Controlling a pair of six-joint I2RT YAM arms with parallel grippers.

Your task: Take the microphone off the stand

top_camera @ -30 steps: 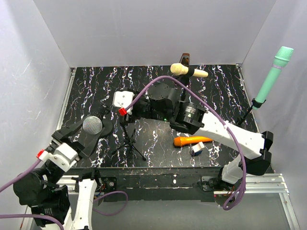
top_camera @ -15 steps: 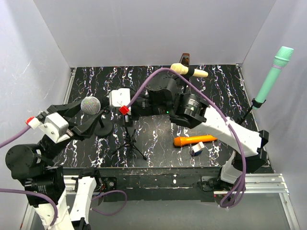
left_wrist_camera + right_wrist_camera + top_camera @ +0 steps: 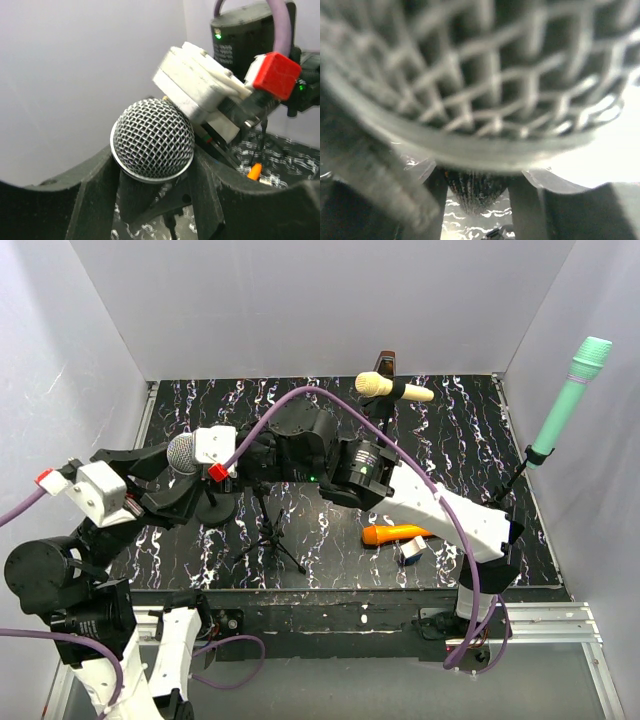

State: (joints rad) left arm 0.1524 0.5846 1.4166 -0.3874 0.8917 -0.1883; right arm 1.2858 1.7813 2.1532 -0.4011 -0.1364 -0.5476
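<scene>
The microphone [image 3: 182, 453] has a silver mesh head and a black handle, and it hangs in the air over the table's left side. My left gripper [image 3: 168, 487] is shut on the handle just below the head [image 3: 152, 137]. My right gripper [image 3: 203, 462] has reached in from the right and sits against the head. In the right wrist view the mesh fills the top, and the dark ribbed handle [image 3: 476, 192] lies between the open right fingers [image 3: 525, 210]. The black tripod stand [image 3: 268, 535] stands apart, below and to the right of the microphone.
A cream microphone [image 3: 392, 389] sits on a stand at the back. A green one [image 3: 568, 405] is on a stand by the right wall. An orange microphone [image 3: 400, 533] and a small white and blue piece [image 3: 410, 551] lie near the front. The right arm's purple cable [image 3: 330, 400] arcs overhead.
My left arm carried the microphone up and back, away from the tripod. The right gripper moved a little left, closer in to the microphone's head.
</scene>
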